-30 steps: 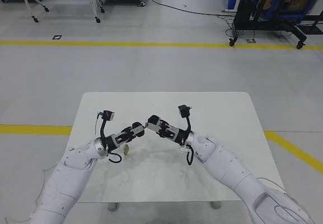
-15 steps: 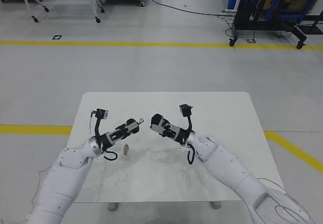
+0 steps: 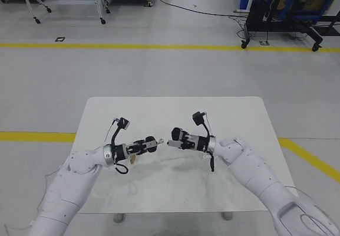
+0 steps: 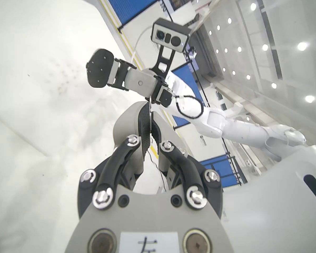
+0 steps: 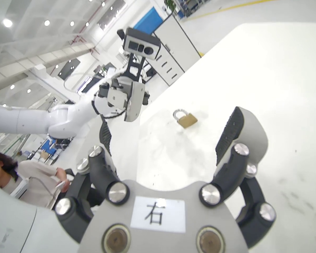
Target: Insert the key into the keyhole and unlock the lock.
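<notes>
A thin metal key (image 4: 150, 107), seen edge-on, is pinched in my left gripper (image 4: 149, 113), which is shut on it. In the top view this left gripper (image 3: 150, 144) hangs over the table's middle, the key (image 3: 158, 141) pointing at my right gripper (image 3: 173, 142) a short gap away. My right gripper (image 5: 171, 125) stands wide open with nothing between its fingers. A brass padlock (image 5: 185, 119) with a steel shackle lies flat on the white table (image 3: 240, 112). The padlock (image 3: 132, 157) sits just under my left forearm, partly hidden.
The white table's surface carries faint scuff marks and nothing else loose. A person sits off the table's edge in the right wrist view, touching none of the task's things. Yellow floor lines and racks lie well beyond the table.
The two grippers, touching a second ago, have parted. The left one, holding the key, has swung nearer the front and to the right; the right one has drawn back rightward.
</notes>
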You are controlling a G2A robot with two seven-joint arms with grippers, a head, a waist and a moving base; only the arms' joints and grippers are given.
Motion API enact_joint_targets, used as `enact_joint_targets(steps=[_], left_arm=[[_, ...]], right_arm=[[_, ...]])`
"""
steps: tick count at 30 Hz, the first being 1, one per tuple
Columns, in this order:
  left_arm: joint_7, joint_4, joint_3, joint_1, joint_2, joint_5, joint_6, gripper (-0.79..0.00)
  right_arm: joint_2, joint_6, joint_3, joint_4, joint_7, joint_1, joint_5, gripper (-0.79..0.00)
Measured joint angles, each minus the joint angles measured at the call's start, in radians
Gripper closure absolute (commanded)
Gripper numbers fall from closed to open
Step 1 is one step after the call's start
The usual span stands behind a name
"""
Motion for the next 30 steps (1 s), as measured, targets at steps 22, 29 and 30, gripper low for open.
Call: enact_joint_targets(steps=[22, 29, 30], left_arm=[[-0.062, 0.015, 0.099, -0.065, 0.029, 0.120, -0.056, 0.000], [-0.052, 0.020, 0.115, -0.073, 0.036, 0.103, -0.066, 0.000], [-0.051, 0.021, 0.118, -0.074, 0.037, 0.102, -0.067, 0.000]], right_arm=[[0.036, 0.180, -0.063, -0.067, 0.443, 0.029, 0.345, -0.252], [0.022, 0.184, -0.110, -0.039, 0.447, 0.058, 0.363, -0.191], [0.021, 0.184, -0.114, -0.035, 0.447, 0.061, 0.367, -0.191]])
